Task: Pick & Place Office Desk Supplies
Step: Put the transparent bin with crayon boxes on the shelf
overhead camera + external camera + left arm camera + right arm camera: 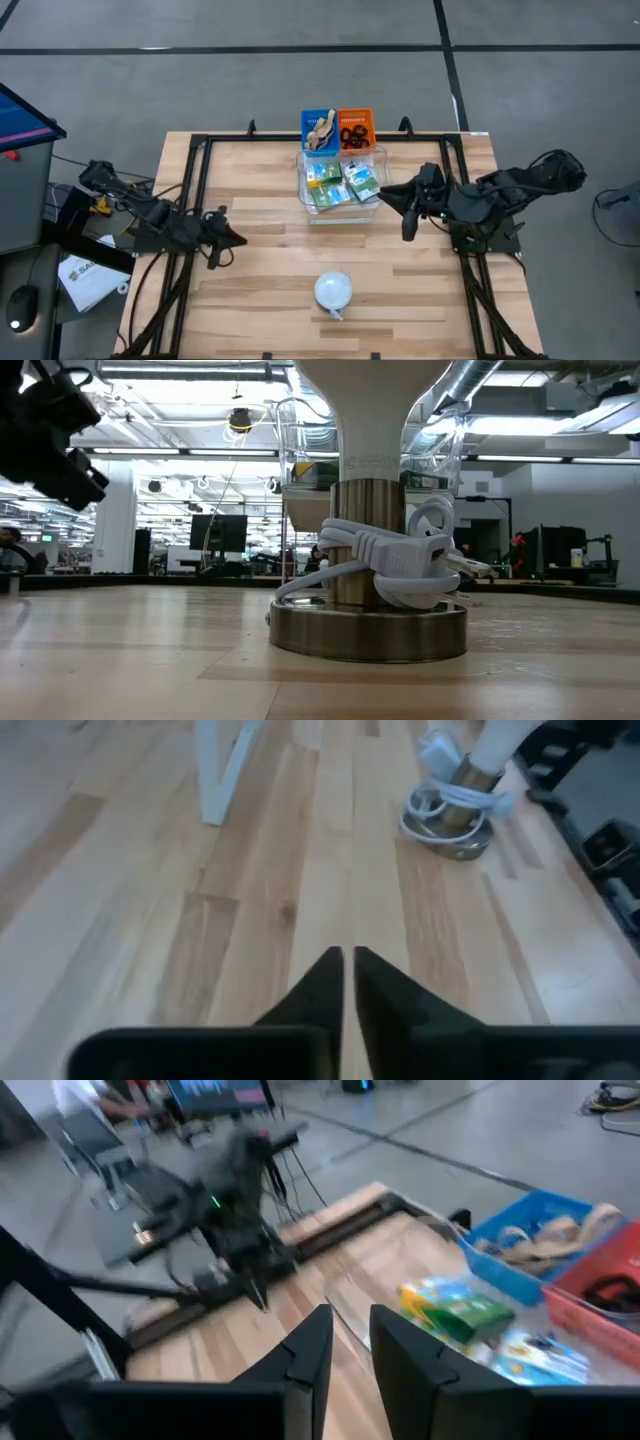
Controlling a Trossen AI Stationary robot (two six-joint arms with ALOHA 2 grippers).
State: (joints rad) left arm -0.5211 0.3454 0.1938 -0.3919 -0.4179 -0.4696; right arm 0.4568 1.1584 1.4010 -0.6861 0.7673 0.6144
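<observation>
Both pincers empty, supplies already binned at the desk's far edge

The left pincer (238, 241) is clenched on nothing; rubber bands (320, 130), black rings (353, 135), crayon boxes (342, 184) lie sorted; the right pincer (406, 212) is held slightly parted; light, stiff boxes are best taken across their narrow sides

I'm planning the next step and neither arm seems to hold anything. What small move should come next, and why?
Probably move the right end effector over the clear bin of crayon boxes beside it. Its fingers are slightly parted and empty. The left end effector is shut and empty over bare table, farther away.
</observation>
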